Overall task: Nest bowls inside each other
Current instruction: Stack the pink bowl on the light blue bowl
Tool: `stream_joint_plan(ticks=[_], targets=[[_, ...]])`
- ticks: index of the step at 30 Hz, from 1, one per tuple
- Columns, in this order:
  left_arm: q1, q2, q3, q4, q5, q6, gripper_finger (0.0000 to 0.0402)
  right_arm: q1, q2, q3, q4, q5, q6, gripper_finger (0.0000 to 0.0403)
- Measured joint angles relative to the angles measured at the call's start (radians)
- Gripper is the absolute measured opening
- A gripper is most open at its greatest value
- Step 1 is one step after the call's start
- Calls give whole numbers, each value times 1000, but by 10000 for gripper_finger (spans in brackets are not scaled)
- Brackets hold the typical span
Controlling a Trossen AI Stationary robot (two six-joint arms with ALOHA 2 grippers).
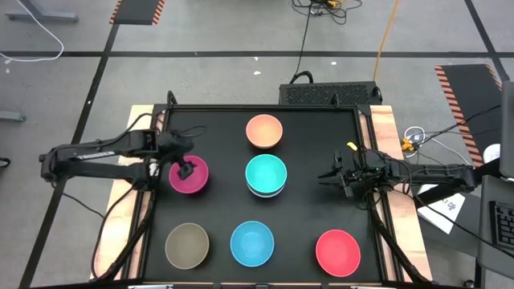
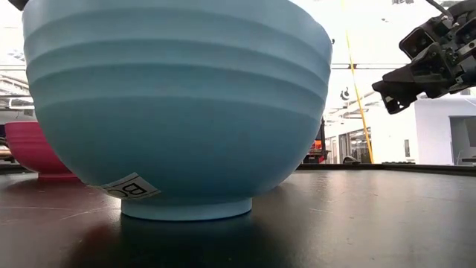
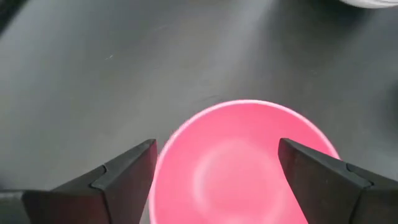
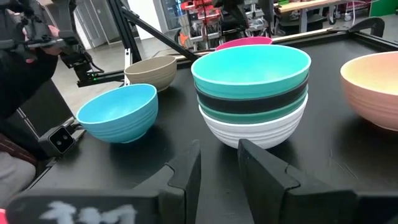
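A stack of bowls stands mid-table: teal on top, then black, dark green and white on the tabletop. Single bowls rest on their bases: peach, magenta, olive-brown, light blue, red. My left gripper hovers open over the magenta bowl, a finger standing off either side of it. My right gripper waits right of the stack, raised off the table, its fingers a narrow gap apart and pointing at the stack.
The black tabletop is framed by a raised rail and wooden side strips. The light blue bowl fills the low view, with the magenta bowl behind it. A person sits beyond the table's near-left side.
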Motion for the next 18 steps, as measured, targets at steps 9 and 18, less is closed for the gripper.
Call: stream_joint_plan(ticks=[9,18], targets=[[92,34,0,14,137,86,340,0,2,-3,-2,0,20,100],[80,39,0,26,306,165,340,0,23,-38,70,-1,24,100]])
